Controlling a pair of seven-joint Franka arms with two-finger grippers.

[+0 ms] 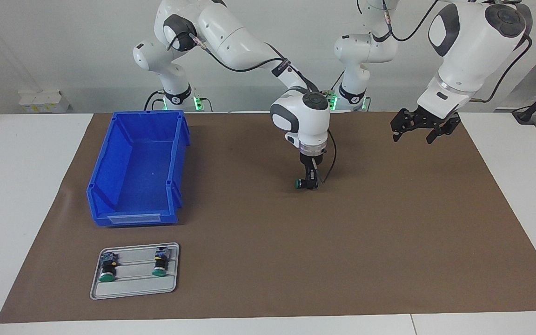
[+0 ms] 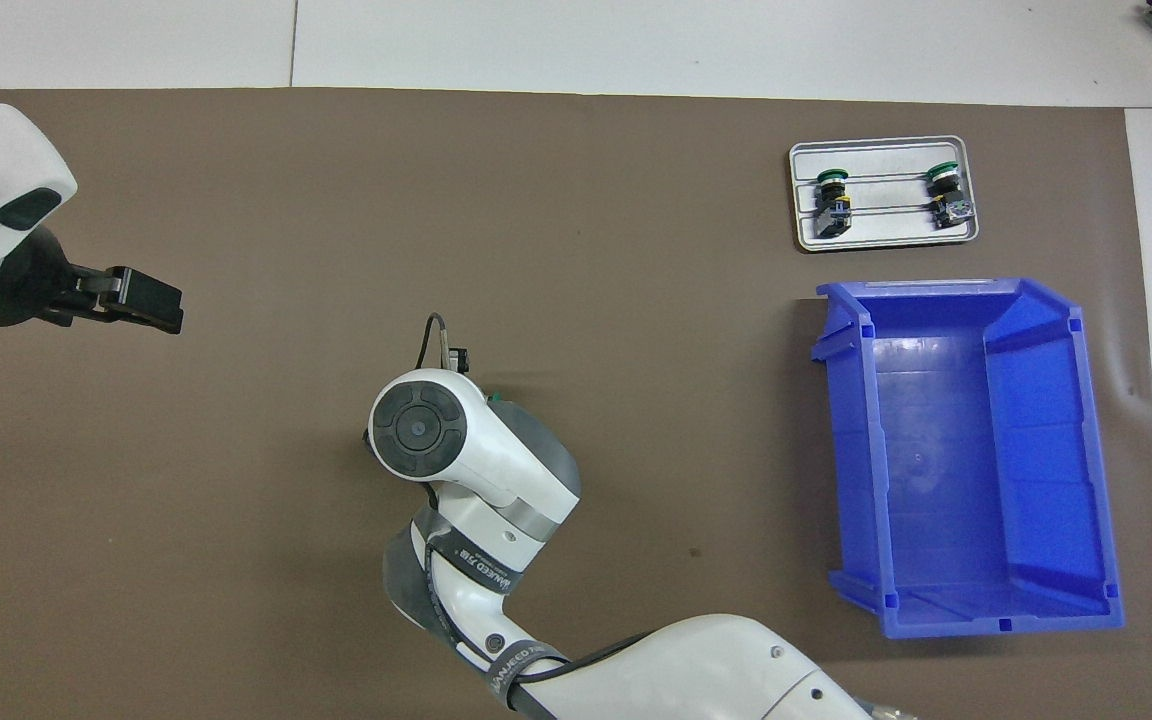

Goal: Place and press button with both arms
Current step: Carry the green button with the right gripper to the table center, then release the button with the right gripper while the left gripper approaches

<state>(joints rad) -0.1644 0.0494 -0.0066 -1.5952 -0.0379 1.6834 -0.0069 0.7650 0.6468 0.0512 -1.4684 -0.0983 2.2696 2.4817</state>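
Releasing the button (image 1: 301, 184) at mid-mat (image 1: 389, 232), the right gripper (image 1: 309, 182) points straight down, fingers opening. Left gripper (image 1: 424, 125) waits raised over the mat's left-arm end; it is open

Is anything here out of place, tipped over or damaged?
Nothing stands out. The right gripper is releasing the button at the mat's middle, two other buttons lie in the grey tray, and the blue bin stands upright.
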